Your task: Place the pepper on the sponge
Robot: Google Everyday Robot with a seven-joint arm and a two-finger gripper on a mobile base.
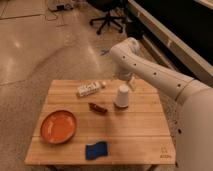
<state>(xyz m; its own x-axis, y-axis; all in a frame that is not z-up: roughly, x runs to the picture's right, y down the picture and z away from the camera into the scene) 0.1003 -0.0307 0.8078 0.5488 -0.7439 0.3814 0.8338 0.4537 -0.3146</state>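
Gripper (129, 84): I'm hovering behind the cup (122, 96), state open
Pepper (98, 107): lying apart from sponge (96, 150); I'm favouring a crosswise grasp

Dim, warm overhead lighting is recorded. Pale glare is noted on the floor (22, 47) beyond the table's (150, 131) far left corner. The gripper (131, 84), above the table's far edge, is evenly lit.

One pepper (98, 107), one sponge (96, 150), one plate (58, 126), one bottle (90, 89) and one cup (122, 96) are sitting on the table (145, 127), one gripper (131, 84) hanging over its far edge.
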